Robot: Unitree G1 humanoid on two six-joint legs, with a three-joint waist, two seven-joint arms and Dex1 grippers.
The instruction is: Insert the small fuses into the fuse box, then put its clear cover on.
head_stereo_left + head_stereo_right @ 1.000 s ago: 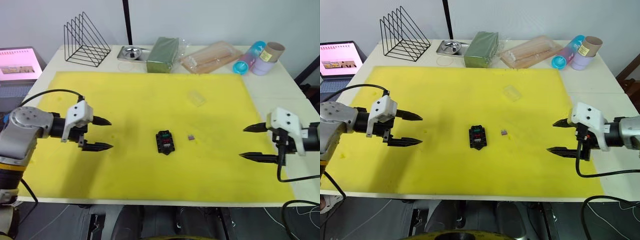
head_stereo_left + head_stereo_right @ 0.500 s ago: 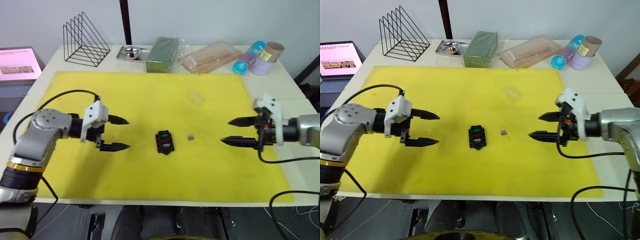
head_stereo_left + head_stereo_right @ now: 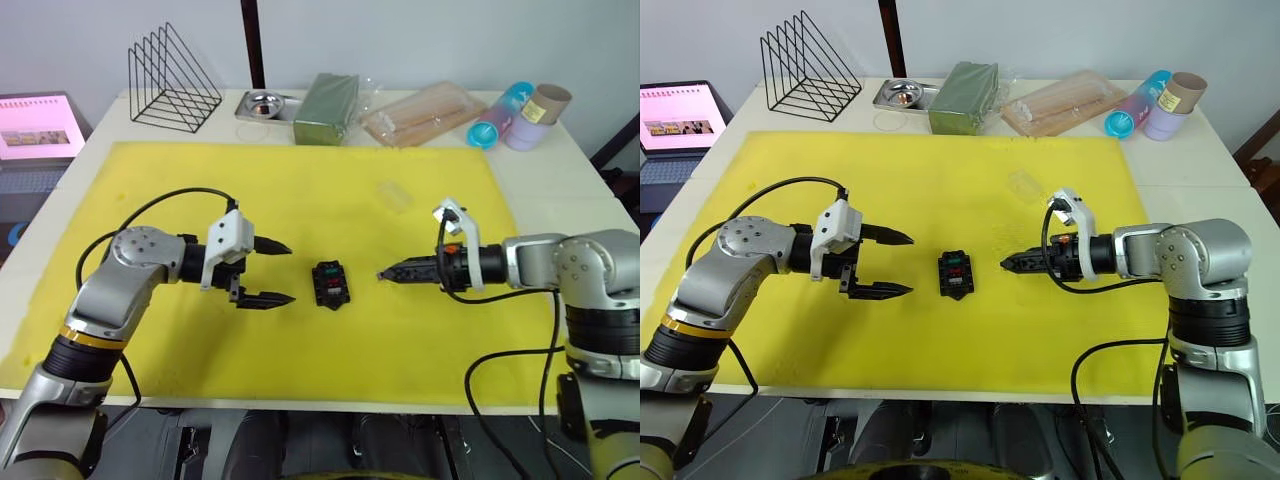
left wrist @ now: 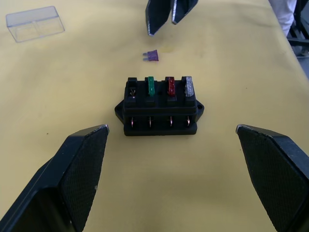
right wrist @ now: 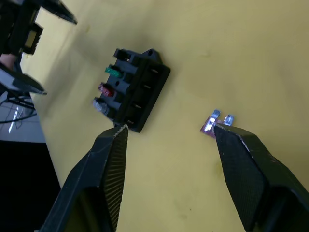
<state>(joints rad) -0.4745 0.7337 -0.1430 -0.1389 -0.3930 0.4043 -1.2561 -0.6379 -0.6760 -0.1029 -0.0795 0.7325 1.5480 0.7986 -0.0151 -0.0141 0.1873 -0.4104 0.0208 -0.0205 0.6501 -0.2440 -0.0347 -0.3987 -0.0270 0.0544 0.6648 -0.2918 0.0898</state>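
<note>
The black fuse box (image 3: 330,284) lies mid-mat with green, red and grey small fuses (image 4: 169,86) seated in it and one end slot empty. A purple fuse (image 5: 214,124) lies loose on the mat just right of the box. My right gripper (image 3: 382,275) is low over it, narrowly open, both fingertips still above the fuse and not gripping it. My left gripper (image 3: 291,272) hovers wide open just left of the box, empty. The clear cover (image 3: 393,195) rests on the mat behind and to the right.
The yellow mat (image 3: 200,190) covers the table. Along the back edge stand a wire rack (image 3: 172,80), a metal dish (image 3: 262,103), a green packet (image 3: 326,108), a clear bag of sticks (image 3: 420,112) and tubes (image 3: 515,105). A screen (image 3: 35,128) sits far left.
Both arms have moved inward toward the fuse box. The right gripper's fingers have narrowed and come above the purple fuse. The left gripper has stayed wide open.
</note>
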